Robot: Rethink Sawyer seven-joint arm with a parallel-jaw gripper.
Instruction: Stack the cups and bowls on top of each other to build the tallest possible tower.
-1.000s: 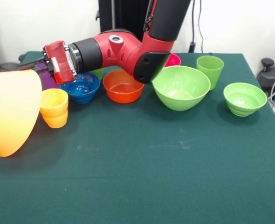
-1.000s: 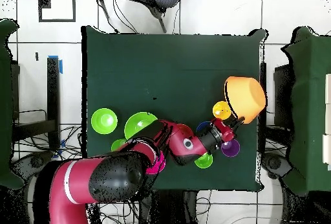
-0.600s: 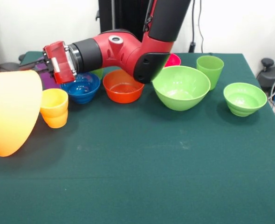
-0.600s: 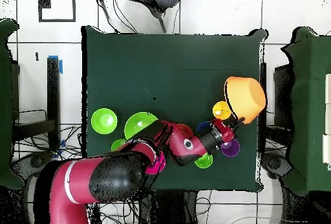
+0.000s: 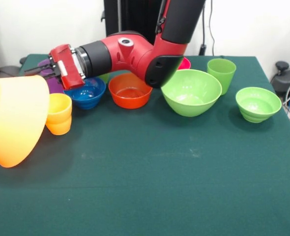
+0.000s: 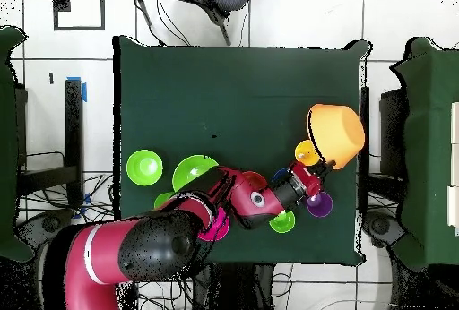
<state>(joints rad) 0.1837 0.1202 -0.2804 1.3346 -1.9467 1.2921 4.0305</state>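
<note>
Claw (image 5: pixel 37 70) reaches sideways at the tilted orange bowl (image 5: pixel 12 120); its grip cannot be told.
Yellow cup (image 5: pixel 58 113) stands partly behind that bowl; blue bowl (image 5: pixel 87 92) sits under the wrist.

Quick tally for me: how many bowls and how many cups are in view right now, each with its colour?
Bowls: 6 - orange, blue, red-orange, pink, large green, small green.
Cups: 4 - yellow, purple, green, a second green partly under the arm.
Total: 10, none stacked.
</note>
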